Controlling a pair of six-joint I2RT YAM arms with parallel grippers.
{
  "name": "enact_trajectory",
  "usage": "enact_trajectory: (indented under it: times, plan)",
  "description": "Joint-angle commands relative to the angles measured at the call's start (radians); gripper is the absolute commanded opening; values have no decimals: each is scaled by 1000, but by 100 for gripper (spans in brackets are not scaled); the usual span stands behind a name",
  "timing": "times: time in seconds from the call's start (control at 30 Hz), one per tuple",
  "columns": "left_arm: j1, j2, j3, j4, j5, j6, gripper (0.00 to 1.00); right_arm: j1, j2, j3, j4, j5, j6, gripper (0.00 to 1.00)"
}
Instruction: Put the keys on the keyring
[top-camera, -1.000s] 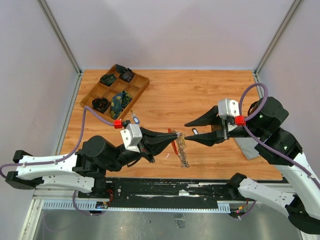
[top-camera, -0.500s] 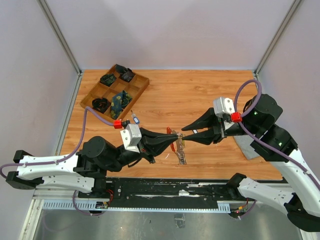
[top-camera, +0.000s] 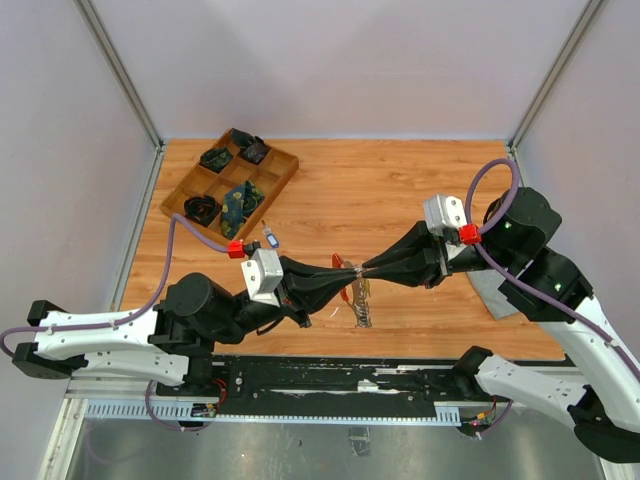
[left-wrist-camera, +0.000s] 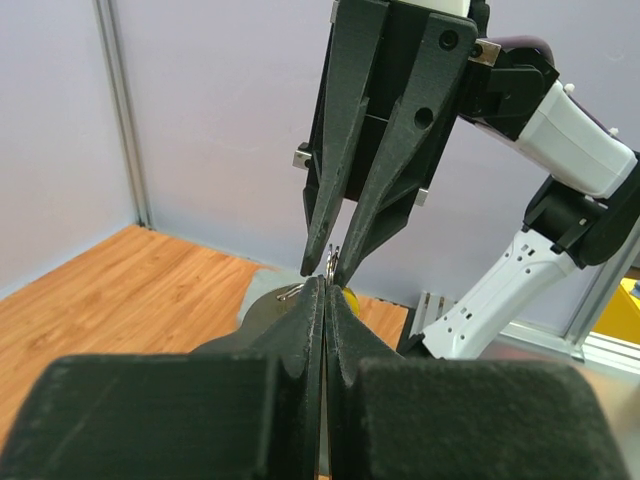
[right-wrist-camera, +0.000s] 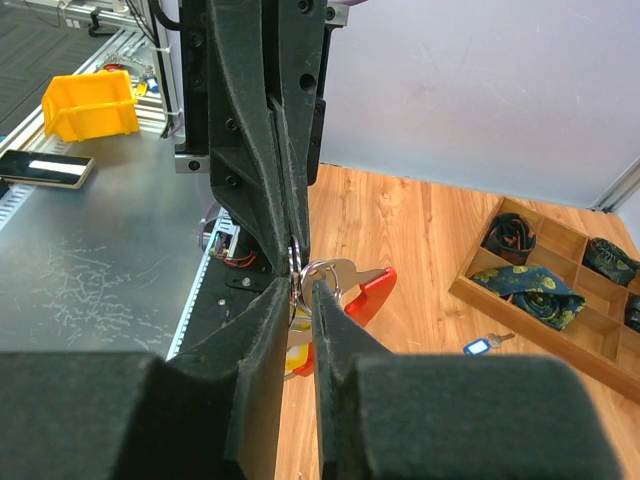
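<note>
The keyring (top-camera: 356, 270) hangs above the table between both grippers. My left gripper (top-camera: 350, 269) is shut on its silver ring (left-wrist-camera: 331, 262), which pokes out past the tips. My right gripper (top-camera: 364, 270) meets it from the right, fingers narrowly open, with the ring's wire (right-wrist-camera: 301, 270) in the slim gap. The curved red plastic part (right-wrist-camera: 370, 292) juts out to the side. A yellow key head (right-wrist-camera: 298, 328) and a red key head (right-wrist-camera: 308, 358) hang under the ring. The glittery strap (top-camera: 366, 312) dangles below. A blue-headed key (top-camera: 269, 238) lies on the table.
A wooden compartment tray (top-camera: 232, 183) with dark items stands at the back left. A grey mat (top-camera: 495, 296) lies under the right arm. Off the table, a yellow bin (right-wrist-camera: 88, 103) sits on the metal bench.
My right gripper moved left to the ring and its fingers closed in around it. The left gripper kept its hold and barely moved.
</note>
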Motion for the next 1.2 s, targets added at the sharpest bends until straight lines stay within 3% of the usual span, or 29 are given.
enact_trajectory:
  times: [0.0,0.23,0.37,0.6,0.9,1.17]
  plan:
    - [-7,-5,2,73,9,-5,1,22,3,0,0,-40,4,12]
    - [-7,-5,-1,79,8,-6,1,23,3,19,-14,-41,0,1]
    - [-7,-7,-6,77,2,-7,12,23,5,45,-50,-28,-18,1]
    - [-7,-36,-10,6,-64,14,42,22,59,171,-351,94,-160,1]
    - [-7,-9,29,-160,-106,42,52,26,210,425,-813,315,-313,1]
    - [-6,36,50,-177,-101,54,61,108,252,489,-917,422,-324,1]
